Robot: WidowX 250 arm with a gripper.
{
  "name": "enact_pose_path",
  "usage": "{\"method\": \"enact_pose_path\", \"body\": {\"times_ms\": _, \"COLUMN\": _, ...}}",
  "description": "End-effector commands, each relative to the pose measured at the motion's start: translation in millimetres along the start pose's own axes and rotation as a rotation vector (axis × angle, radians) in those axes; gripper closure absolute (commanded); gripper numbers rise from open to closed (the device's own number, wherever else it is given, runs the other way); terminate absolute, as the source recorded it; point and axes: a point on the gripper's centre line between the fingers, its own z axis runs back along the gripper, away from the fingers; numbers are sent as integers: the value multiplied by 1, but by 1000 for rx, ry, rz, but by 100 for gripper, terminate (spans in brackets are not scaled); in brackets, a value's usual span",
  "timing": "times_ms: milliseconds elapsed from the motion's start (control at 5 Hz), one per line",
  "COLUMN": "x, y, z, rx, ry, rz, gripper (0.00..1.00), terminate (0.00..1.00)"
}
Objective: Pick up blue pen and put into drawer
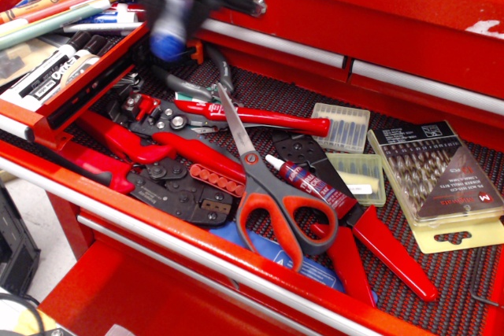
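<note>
My gripper (175,1) is a motion-blurred dark shape at the top left. It is shut on the blue pen (168,33), which hangs blue end down. The pen is in the air over the right side wall of the shallow red drawer (93,76). This drawer stands open at the upper left and holds black-and-white markers (49,75) and crayons. The gripper's fingers are too blurred to make out singly.
Below lies the wide red drawer with black mesh liner (441,273). It holds orange-handled scissors (268,186), a red-labelled bottle (303,179), red pliers (236,113), crimpers (177,186) and drill-bit cases (437,171). Closed red drawers (378,29) are behind.
</note>
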Motion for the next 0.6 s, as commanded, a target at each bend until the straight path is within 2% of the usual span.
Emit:
{"method": "enact_pose_path", "body": {"times_ms": 0, "x": 30, "y": 60, "z": -8, "rx": -33, "ry": -61, "rz": 11, "gripper": 100, "terminate": 0}}
{"method": "enact_pose_path", "body": {"times_ms": 200, "x": 29, "y": 77, "z": -17, "rx": -119, "ry": -89, "rz": -13, "gripper": 0, "terminate": 0}}
{"method": "enact_pose_path", "body": {"times_ms": 400, "x": 29, "y": 77, "z": -17, "rx": -119, "ry": -89, "rz": -13, "gripper": 0, "terminate": 0}}
